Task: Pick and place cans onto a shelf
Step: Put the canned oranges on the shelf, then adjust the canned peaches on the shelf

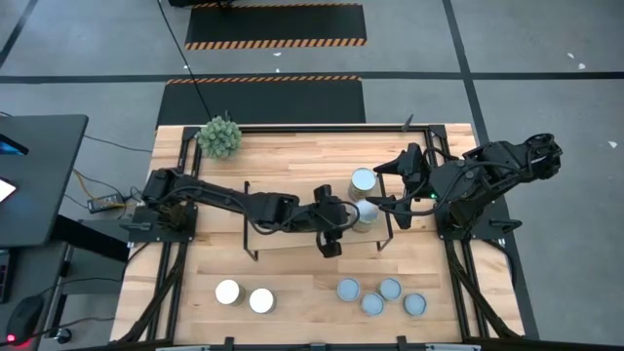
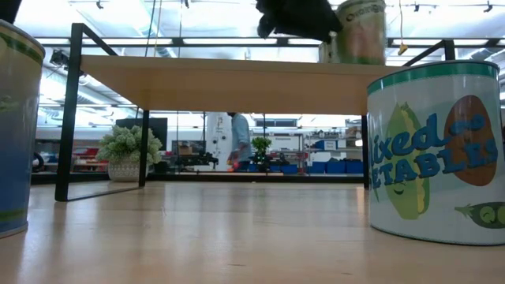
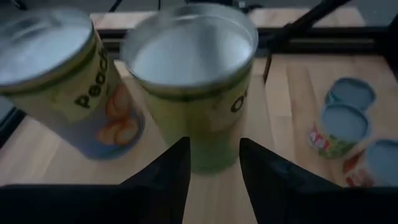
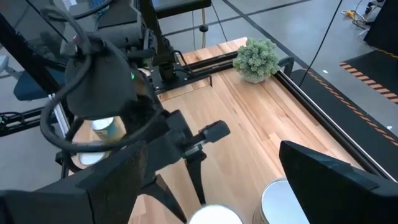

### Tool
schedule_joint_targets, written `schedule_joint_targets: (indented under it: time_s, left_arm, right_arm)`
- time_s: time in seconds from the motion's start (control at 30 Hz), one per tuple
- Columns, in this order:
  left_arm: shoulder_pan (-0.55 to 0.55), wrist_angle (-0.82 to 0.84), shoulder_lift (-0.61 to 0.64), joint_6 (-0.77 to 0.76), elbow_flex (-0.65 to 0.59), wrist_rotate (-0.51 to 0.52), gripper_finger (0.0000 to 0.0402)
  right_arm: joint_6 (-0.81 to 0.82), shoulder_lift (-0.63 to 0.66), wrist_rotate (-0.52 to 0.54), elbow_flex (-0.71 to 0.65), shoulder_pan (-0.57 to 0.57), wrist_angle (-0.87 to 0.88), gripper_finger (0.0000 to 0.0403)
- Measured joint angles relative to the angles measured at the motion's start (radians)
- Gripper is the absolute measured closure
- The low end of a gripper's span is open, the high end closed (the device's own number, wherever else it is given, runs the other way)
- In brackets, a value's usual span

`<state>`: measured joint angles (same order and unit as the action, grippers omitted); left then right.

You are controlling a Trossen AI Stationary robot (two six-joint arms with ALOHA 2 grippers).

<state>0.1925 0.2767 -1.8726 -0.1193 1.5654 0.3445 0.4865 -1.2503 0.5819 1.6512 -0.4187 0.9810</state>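
1. The left hand [image 1: 338, 226] is over the right part of the shelf [image 1: 292, 210]. In the left wrist view its two dark fingers [image 3: 165, 177] stand at both sides of the lower part of a green-sided can [image 3: 193, 87]. If they already press on this can I cannot tell.
2. This can [image 1: 366, 213] stands upright on the shelf, and a second can [image 1: 363, 181] stands just beside it, toward the far edge of the table. In the left wrist view the second can [image 3: 59, 74] has peaches on its label.
3. The right hand [image 1: 400, 166] is near the right end of the shelf, close to these two cans, and its fingers are wide apart and hold nothing.
4. The table [image 1: 302, 283] is of light wooden boards. On its near side, in front of the shelf, four cans with grey-blue tops [image 1: 380, 295] stand close together toward the right, and two cans with white tops [image 1: 244, 295] stand toward the left.
5. Together this makes eight cans: two on the shelf and six on the table.
6. A green spiky plant ball [image 1: 220, 136] stands at the far left corner of the table, behind the shelf.
7. In the low view, far behind the shelf, a person [image 2: 239, 140] is standing in the room.
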Motion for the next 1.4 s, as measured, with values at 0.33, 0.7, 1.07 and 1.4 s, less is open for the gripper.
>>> schedule_joint_targets:
  time_s: [0.33,0.7,1.07,1.4]
  left_arm:
    - [0.003,0.008,0.032,-0.006,-0.002,-0.007,0.0258]
    - [0.021,0.272,0.234,0.0,-0.001,0.018,0.026]
    - [0.02,0.435,0.336,0.037,-0.001,0.086,0.026]
    - [0.02,0.51,0.397,0.052,-0.002,0.1,0.026]
  right_arm:
    - [0.004,0.0,0.0,0.0,0.0,0.0,0.0029]
    - [0.001,0.0,-0.024,0.0,0.034,0.029,0.0029]
    - [-0.056,-0.037,-0.227,0.0,0.298,0.048,0.0029]
    - [-0.096,-0.128,-0.326,0.0,0.516,0.078,0.0029]
